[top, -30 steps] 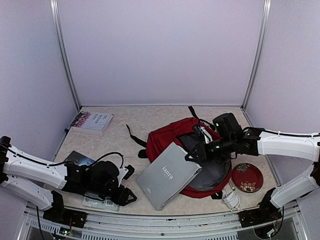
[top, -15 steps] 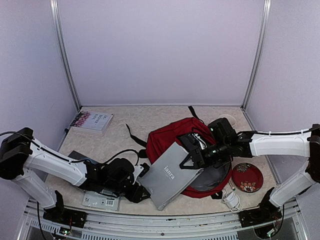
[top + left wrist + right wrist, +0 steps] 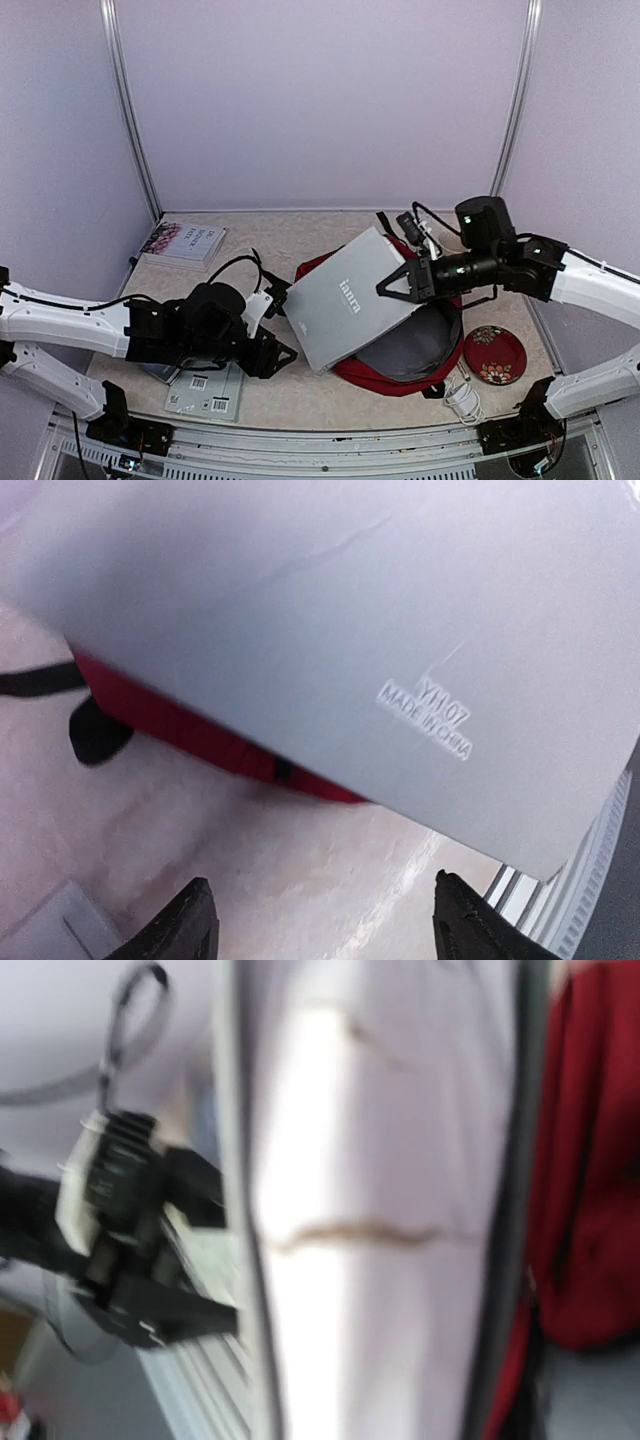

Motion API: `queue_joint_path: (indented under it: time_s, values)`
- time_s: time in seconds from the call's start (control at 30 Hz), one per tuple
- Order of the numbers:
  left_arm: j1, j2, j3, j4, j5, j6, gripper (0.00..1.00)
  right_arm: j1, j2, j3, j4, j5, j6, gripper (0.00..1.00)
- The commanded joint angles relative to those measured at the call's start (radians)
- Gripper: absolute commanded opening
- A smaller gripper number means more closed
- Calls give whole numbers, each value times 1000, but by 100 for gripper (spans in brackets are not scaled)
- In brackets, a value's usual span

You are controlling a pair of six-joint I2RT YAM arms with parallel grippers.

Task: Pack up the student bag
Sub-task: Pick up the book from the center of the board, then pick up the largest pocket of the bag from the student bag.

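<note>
The student bag (image 3: 390,378) lies open in the middle of the table, dark red with its grey lining (image 3: 412,350) showing. A grey hardcover book is tilted steeply over it, its low edge toward the left. My right gripper (image 3: 400,285) is shut on the book's raised right edge. That wrist view is blurred and shows the book's edge (image 3: 380,1210), red bag fabric (image 3: 590,1210) and my left gripper. My left gripper (image 3: 272,355) is open and empty below the book's lower left corner. Its wrist view (image 3: 325,925) shows the book's underside (image 3: 350,630) and the bag (image 3: 200,742).
A book (image 3: 185,243) lies at the back left. A barcoded paper packet (image 3: 205,390) lies under the left arm. A red patterned plate (image 3: 495,353) and a white cable (image 3: 462,400) sit right of the bag. A black strap (image 3: 268,275) trails left.
My right gripper has lifted the grey book's right edge up and back, so it went from partly tilted to steeply tilted. My left gripper has pulled back slightly from the book's corner.
</note>
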Motion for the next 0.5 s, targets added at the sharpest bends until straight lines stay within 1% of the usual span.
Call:
queue_joint_path:
  time_s: [0.0,0.03,0.07,0.13,0.2,0.3,0.37,0.43,0.47]
  values:
    - [64,24,157,-43,13,186,78,-23,-225,80,-106,187,80,15]
    - [112,67,199,-35,127,211,81,-25,-277,97,-159,271,99,14]
    - [162,131,256,-42,243,220,82,-26,-323,123,-228,366,119,13]
    - [218,277,395,-76,327,250,82,-26,-410,149,-357,555,160,11]
    - [233,416,531,-119,378,297,84,-26,-500,137,-447,695,210,11]
    - [262,636,744,-186,536,319,88,-25,-633,81,-503,775,256,12]
    - [281,788,902,-266,546,309,90,-24,-682,58,-550,803,285,13]
    - [288,902,1026,-290,516,302,98,-25,-710,54,-614,836,308,12]
    - [290,949,1079,-291,499,294,99,-25,-718,54,-646,845,315,12]
